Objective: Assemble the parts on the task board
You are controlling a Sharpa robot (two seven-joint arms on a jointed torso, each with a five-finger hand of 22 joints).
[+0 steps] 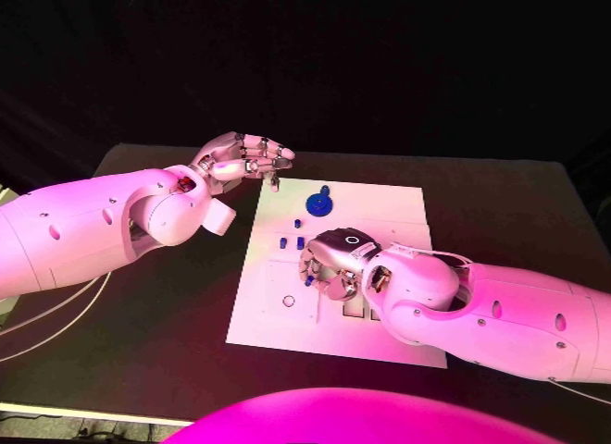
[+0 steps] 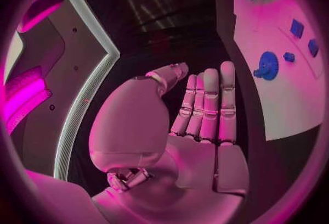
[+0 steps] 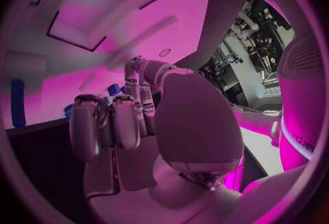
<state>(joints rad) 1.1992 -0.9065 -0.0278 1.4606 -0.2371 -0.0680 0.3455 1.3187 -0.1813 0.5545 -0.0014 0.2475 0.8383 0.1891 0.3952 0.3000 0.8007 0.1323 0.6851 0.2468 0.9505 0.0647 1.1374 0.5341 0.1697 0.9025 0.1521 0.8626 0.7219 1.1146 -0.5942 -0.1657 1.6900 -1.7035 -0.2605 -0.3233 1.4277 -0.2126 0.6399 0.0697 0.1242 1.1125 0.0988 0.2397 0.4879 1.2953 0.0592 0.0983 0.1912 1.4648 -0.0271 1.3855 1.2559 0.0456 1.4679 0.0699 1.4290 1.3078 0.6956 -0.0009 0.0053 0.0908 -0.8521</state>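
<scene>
Head view: black table (image 1: 519, 199) with the white task board (image 1: 386, 208) at its middle, far edge bare, right edge and near right corner partly covered by the right arm. Left hand (image 1: 245, 157) raised just beyond the board's far left corner, fingers curled inward; nothing visible in it. Open dark table to the left of the board and beyond it. Right hand (image 1: 335, 264) held above the board's middle, fingers bent down over the surface, hiding what lies beneath. Round blue part (image 1: 319, 201) near the far edge of the board, apart from both hands. Small blue parts (image 1: 291, 243) just left of the right hand, close to its fingers. Whether those fingers pinch a piece: most likely.

Left wrist view: left hand (image 2: 199, 119) seen from behind, fingers (image 2: 209, 103) straight and side by side, thumb alongside, holding nothing. Board (image 2: 288, 98) beyond the fingertips, cut off by the circle's rim. On it the round blue part (image 2: 266, 65) and several small square blue pieces (image 2: 296, 28). Dark gap between fingertips and board edge.

Right wrist view: right hand (image 3: 137, 119) above the board (image 3: 185, 10), fingers curled toward the surface. Bits of blue (image 3: 114, 90) peeking out at the fingertips, mostly hidden, contact hard to make out. Narrow blue part (image 3: 18, 103) standing near the board's edge, well aside from the hand. Recessed rectangular slot (image 3: 103, 15) in the board past the fingers.
</scene>
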